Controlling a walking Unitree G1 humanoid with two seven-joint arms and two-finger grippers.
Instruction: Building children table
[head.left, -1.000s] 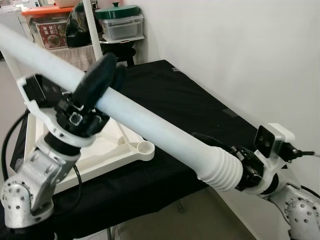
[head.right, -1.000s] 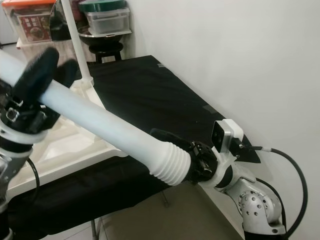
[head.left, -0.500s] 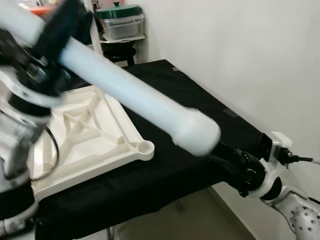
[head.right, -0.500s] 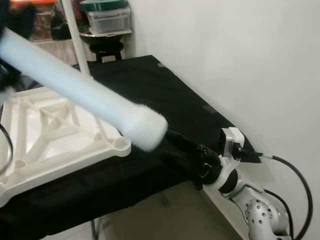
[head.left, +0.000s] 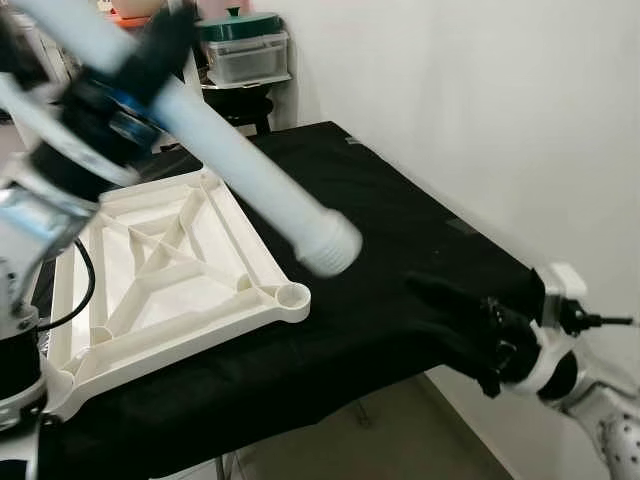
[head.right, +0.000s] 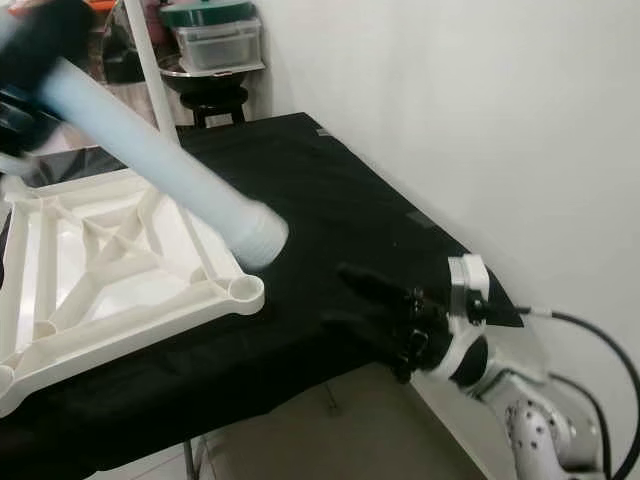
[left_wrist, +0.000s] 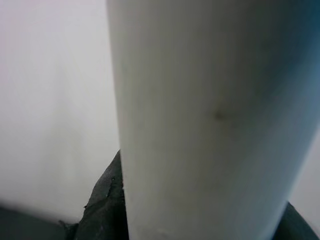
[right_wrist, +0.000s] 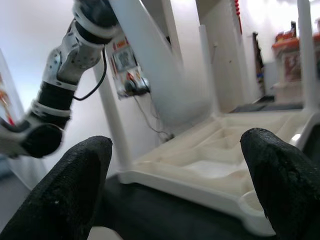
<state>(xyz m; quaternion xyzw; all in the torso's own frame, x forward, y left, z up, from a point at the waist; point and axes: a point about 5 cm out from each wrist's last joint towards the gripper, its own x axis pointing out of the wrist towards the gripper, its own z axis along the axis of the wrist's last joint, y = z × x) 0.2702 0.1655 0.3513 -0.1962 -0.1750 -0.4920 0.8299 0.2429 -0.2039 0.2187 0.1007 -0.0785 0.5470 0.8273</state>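
In the left eye view, the left hand (head.left: 140, 80) is clamped around a white table leg (head.left: 255, 185), held slanted above the white table frame (head.left: 180, 270), which lies upside down on the black tabletop (head.left: 400, 230). In the right eye view, the right hand (head.right: 375, 300) hangs at the tabletop's near edge, empty. In the left wrist view, the table leg stands close before the lens. In the right wrist view, the right hand's fingers (right_wrist: 75, 175) are spread wide, facing the table frame.
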